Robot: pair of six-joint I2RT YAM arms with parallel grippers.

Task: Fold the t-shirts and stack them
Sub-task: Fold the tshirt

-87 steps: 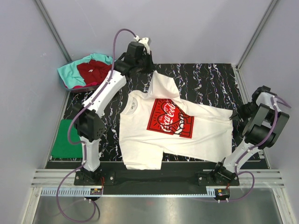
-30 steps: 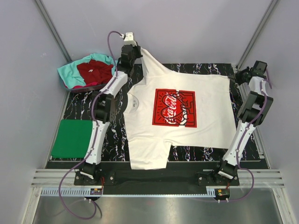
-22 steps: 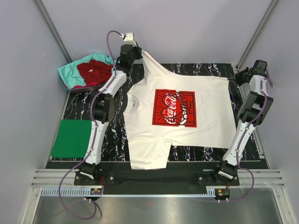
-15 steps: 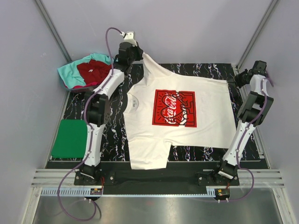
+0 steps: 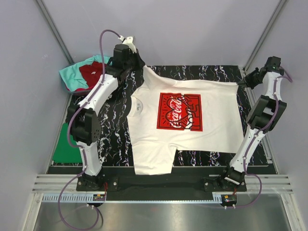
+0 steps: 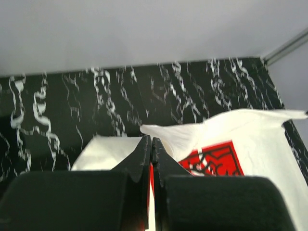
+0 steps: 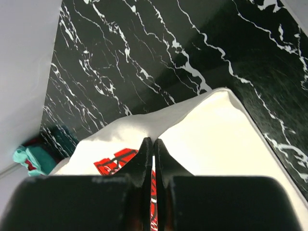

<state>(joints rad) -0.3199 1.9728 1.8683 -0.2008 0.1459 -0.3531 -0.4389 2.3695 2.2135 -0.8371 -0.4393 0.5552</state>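
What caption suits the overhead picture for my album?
Left gripper and right gripper hold the white t-shirt by its far edge on the black table.

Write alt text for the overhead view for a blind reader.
A white t-shirt with a red print lies spread on a black table, its far corners pinched by the left hand and right hand. A crumpled pile and a green shirt sit at left.

The printed t-shirt (image 5: 183, 139) lies across the middle of the surface (image 5: 207, 77). A heap of t-shirts (image 5: 79, 74) sits at the far left corner, a folded t-shirt (image 5: 62, 149) at the left edge.
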